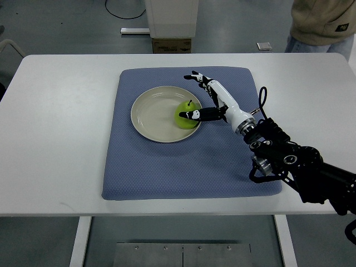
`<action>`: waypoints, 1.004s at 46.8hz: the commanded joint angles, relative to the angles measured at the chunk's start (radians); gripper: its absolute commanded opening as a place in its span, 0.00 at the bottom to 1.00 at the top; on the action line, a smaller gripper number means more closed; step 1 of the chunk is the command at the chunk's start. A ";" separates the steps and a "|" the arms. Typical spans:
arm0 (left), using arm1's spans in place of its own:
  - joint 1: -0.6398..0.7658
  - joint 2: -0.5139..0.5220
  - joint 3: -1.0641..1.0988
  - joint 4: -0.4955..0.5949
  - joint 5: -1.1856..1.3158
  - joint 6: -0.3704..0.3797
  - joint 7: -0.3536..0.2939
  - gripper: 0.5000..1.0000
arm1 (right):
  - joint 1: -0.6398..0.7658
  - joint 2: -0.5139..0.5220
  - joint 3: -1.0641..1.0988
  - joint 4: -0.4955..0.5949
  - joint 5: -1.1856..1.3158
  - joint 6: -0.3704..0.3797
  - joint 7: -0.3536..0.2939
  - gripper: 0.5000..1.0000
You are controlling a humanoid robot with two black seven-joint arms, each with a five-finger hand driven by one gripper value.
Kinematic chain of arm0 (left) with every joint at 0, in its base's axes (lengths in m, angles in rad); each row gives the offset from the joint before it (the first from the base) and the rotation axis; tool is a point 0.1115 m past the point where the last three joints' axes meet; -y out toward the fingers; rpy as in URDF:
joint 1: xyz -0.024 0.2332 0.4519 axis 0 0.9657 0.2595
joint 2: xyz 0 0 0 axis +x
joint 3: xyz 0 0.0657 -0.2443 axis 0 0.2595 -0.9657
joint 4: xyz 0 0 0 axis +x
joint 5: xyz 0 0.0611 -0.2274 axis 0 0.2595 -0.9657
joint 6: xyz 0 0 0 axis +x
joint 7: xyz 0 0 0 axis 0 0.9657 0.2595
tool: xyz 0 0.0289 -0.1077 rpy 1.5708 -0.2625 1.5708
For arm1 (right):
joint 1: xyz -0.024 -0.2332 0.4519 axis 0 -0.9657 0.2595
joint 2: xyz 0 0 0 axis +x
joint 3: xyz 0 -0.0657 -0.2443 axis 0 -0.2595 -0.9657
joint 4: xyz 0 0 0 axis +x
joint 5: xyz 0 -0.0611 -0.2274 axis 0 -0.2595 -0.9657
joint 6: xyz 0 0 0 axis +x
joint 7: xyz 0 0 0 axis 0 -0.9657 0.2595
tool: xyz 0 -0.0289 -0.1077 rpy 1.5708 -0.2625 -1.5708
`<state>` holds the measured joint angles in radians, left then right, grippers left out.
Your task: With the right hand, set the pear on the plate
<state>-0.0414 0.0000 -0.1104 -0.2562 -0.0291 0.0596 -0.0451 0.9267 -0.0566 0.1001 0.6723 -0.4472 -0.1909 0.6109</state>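
The small green pear [187,114] with its short dark stem is sitting on the right-hand part of the round cream-coloured plate [150,114], close to the rim. The robot's white-and-black right hand [207,100] is reaching in from the right beside it: the thumb [194,115] is lying against the near side of the pear, while the other fingers [198,77] are spreading wide up and away from the fruit, so the hand is looking open rather than clamped around it. The plate is resting on a blue square textured mat [167,167], which is covering the middle of the white bench [55,139]. The arm's black, cable-wrapped forearm [300,164] is stretching across the mat's right corner. Beyond the far edge of the bench, a person in a beige top [322,22] is standing, and a cardboard box [171,44] is sitting under a white cabinet [171,16].
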 commanded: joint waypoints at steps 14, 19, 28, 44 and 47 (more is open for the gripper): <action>0.000 0.000 0.000 0.000 0.000 0.000 -0.001 1.00 | -0.046 -0.103 0.049 0.047 -0.001 0.001 0.000 1.00; 0.000 0.000 0.000 0.000 0.000 0.000 -0.001 1.00 | -0.060 -0.124 0.076 0.050 -0.001 0.001 0.000 1.00; 0.000 0.000 0.000 0.000 0.000 0.000 0.001 1.00 | -0.094 -0.132 0.196 0.044 0.001 0.001 0.000 1.00; 0.000 0.000 0.000 0.000 0.000 0.000 -0.001 1.00 | -0.143 -0.106 0.426 0.030 0.001 -0.002 -0.105 1.00; 0.000 0.000 0.000 0.000 0.000 0.000 0.001 1.00 | -0.152 -0.097 0.460 0.029 -0.001 -0.002 -0.123 1.00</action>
<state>-0.0415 0.0000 -0.1105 -0.2562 -0.0291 0.0599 -0.0451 0.7830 -0.1608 0.5308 0.7017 -0.4471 -0.1931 0.5054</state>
